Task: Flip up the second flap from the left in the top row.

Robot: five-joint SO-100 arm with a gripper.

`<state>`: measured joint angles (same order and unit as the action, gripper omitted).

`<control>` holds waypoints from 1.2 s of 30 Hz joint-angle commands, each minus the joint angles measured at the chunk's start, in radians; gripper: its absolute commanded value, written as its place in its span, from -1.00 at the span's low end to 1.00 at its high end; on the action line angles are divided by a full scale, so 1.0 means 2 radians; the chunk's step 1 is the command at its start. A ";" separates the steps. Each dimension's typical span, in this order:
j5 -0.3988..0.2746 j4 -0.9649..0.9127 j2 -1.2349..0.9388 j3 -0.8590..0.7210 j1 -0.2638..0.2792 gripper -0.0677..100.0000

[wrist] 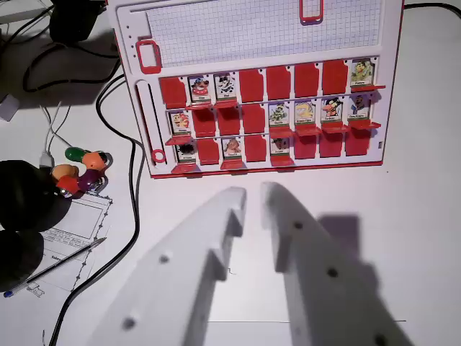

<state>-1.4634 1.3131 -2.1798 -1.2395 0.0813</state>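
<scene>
A red flap-board game [266, 108] lies on the white table, in the upper middle of the wrist view. It has three rows of flaps. In the far row the second flap from the left [199, 88] stands up and shows a picture card, as does the third [225, 86]. The first flap [173, 90] shows only red. In the near row the second flap [209, 150] shows only red. My white gripper [253, 193] hovers just in front of the board's near edge. It is open by a narrow gap, with nothing between its fingertips.
Black cables [133, 180] run along the board's left side. A cluster of coloured beads [83, 171] lies at the left, beside dark round objects [25, 198]. A pen [54, 267] rests on a printed sheet [72, 234]. The board's gridded lid [266, 29] stretches away behind.
</scene>
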 commanded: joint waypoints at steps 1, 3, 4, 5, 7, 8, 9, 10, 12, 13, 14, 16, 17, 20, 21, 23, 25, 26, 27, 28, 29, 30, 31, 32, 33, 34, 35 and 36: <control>-0.002 0.005 0.009 0.058 0.005 -0.95; -0.002 0.006 0.008 0.058 0.006 -0.95; -0.002 0.006 0.008 0.058 0.006 -0.95; -0.002 0.006 0.008 0.058 0.006 -0.95; -0.002 0.007 0.007 0.058 0.006 -0.95; -0.002 0.007 0.007 0.058 0.006 -0.95; -0.002 0.007 0.007 0.058 0.007 -0.95; -0.002 0.008 0.006 0.058 0.007 -0.95; -0.002 0.008 0.005 0.058 0.007 -0.95; -0.002 0.008 0.005 0.058 0.007 -0.95; -0.002 0.008 0.004 0.058 0.008 -0.95; -0.002 0.009 0.003 0.057 0.008 -0.95; -0.002 0.009 0.002 0.056 0.008 -0.95; -0.002 0.009 0.002 0.056 0.008 -0.95; -0.002 0.009 0.002 0.056 0.008 -0.95; -0.002 0.009 0.002 0.055 0.008 -0.95; -0.002 0.009 0.002 0.054 0.007 -0.95; -0.002 0.009 0.002 0.054 0.007 -0.95; -0.002 0.010 0.002 0.054 0.007 -0.95; -0.002 0.010 0.002 0.054 0.007 -0.95; -0.001 0.011 0.002 0.054 0.007 -0.95; 0.000 0.012 0.005 0.054 0.006 -0.95; 0.002 0.014 0.007 0.056 0.006 -0.95; 0.002 0.015 0.008 0.058 0.006 -0.95; 0.002 0.016 0.009 0.060 0.006 -0.95; 0.002 0.016 0.010 0.060 0.006 -0.95; 0.002 0.016 0.010 0.061 0.006 -0.95; 0.002 0.016 0.012 0.062 0.007 -0.95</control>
<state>-1.4634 1.3453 -2.1552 -1.2088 0.0936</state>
